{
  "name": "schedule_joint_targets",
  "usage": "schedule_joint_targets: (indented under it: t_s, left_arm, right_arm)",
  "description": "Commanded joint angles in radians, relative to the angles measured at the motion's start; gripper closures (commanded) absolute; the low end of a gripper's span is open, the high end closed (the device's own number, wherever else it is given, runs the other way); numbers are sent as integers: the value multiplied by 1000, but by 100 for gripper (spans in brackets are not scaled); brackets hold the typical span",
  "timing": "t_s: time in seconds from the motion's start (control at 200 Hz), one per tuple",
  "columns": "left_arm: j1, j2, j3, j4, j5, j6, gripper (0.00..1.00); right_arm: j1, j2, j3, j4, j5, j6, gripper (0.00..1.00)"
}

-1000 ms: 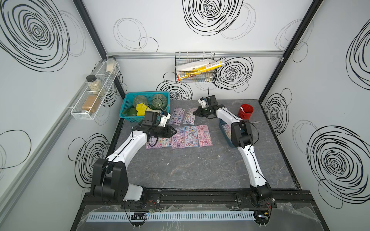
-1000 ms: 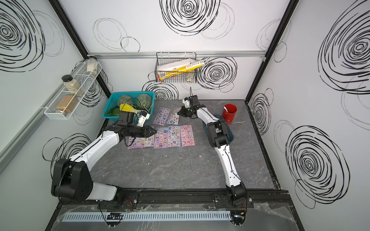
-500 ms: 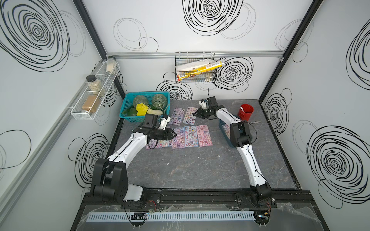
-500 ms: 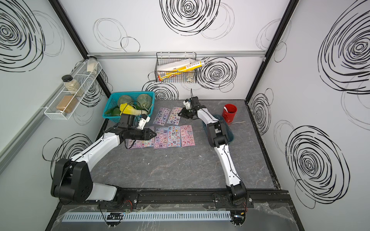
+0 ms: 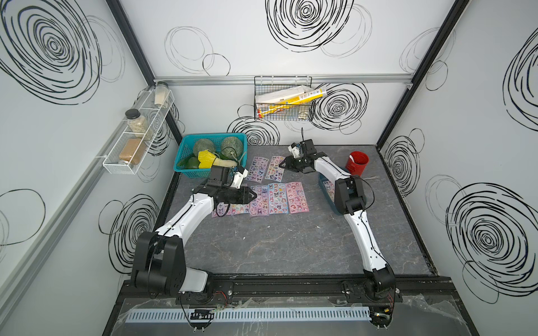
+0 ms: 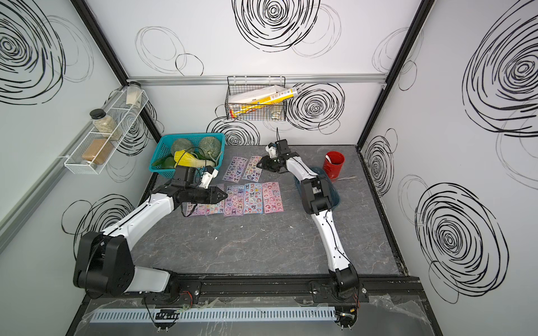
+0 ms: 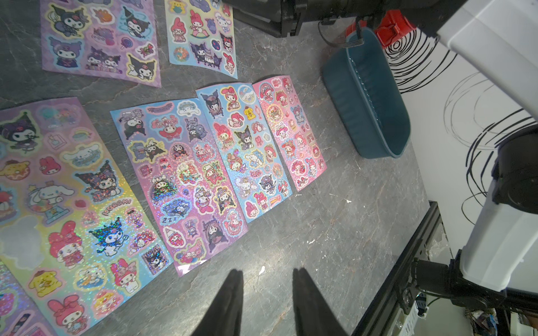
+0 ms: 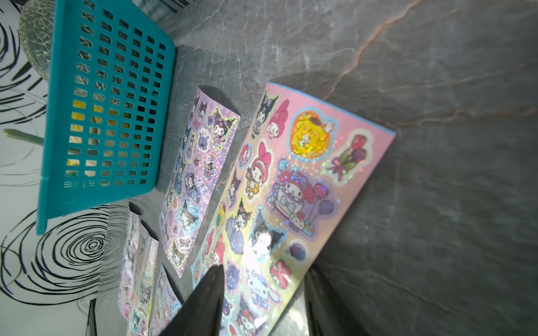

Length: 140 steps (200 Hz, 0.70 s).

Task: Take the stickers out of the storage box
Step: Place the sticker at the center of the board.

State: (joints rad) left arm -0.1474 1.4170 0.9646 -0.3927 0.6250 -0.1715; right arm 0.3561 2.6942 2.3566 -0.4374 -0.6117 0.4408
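In both top views most of the stickers (image 5: 278, 197) lie on the table (image 5: 291, 247) toward eleven o'clock; the storage box (image 6: 334, 199), at two o'clock, seems to keep one. Left wrist view — left gripper (image 7: 266, 302) gaping, empty. Right wrist view — right gripper (image 8: 262, 305) parted over a flat sheet.

Inspection findings for you, operator:

- **Storage box:** Most of the storage box (image 5: 322, 184) is hidden in both top views, because the right arm (image 5: 349, 195) stands in front of it. In the left wrist view its near wall masks the floor, so you cannot tell its contents.
- **Stickers:** The left gripper (image 5: 251, 194) covers part of the end sheet (image 5: 230, 209). In the right wrist view, the frame edge cuts off the nearest sheet (image 8: 291, 189).
- **Tabletop:** In the right wrist view the tabletop (image 8: 436, 203) beyond the nearest sheet is plainly visible.
- **Red cup:** The white item (image 5: 352, 158) in the red cup (image 5: 357, 168) is too small to identify.
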Motion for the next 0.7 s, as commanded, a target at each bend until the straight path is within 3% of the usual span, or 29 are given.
schedule_joint_targets:
  t_s: [0.0,0.25,0.516,0.696]
  left_arm:
    - [7,-25,-16,26,-14,12,66]
    - [-12,-47,-28,50,-28,-24,65]
    - [-23,-59,-62,94,-15,-68,65]
    - [-23,-66,-65,100,-17,-71,65]
  right_arm:
    - [3,-98,-37,-54,47,-32,49]
    - [3,-274,-181,-96,96,-103,48]
    - [-8,-627,-605,-27,226,-183,43]
    - [-69,-900,-936,35,298,-190,42]
